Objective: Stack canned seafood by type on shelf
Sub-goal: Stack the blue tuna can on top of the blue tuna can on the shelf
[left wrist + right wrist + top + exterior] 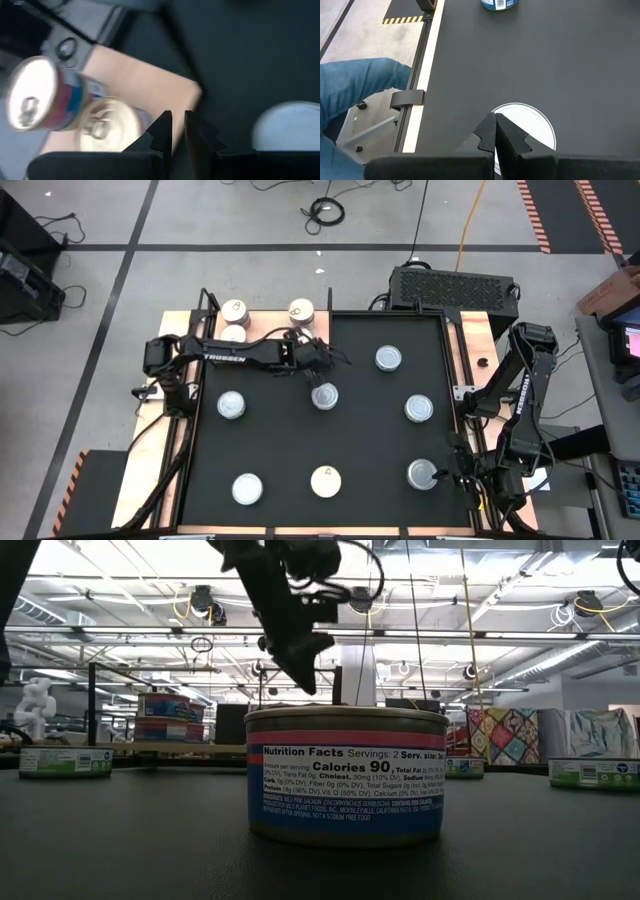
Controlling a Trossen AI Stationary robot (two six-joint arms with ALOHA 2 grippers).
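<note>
Several cans (235,310) stand on the pale wooden shelf (270,325) at the back left. Several more tins are spread over the black mat (360,430). My left gripper (325,360) hovers at the shelf's mat-side corner, just behind a silver tin (324,396). In the left wrist view its fingers (165,127) stand slightly apart with nothing between them, above the shelf (145,90) with a red-and-blue labelled can (30,95) and a cream-lidded can (107,125). My right gripper (495,120) is shut, right above a white-lidded tin (525,125) at the mat's front right.
In the low view a labelled can (346,775) fills the foreground, with the left gripper (295,650) hanging above and behind it. A person's blue-clad limb (355,85) is beside the table's front edge. A black box (455,285) sits behind the mat.
</note>
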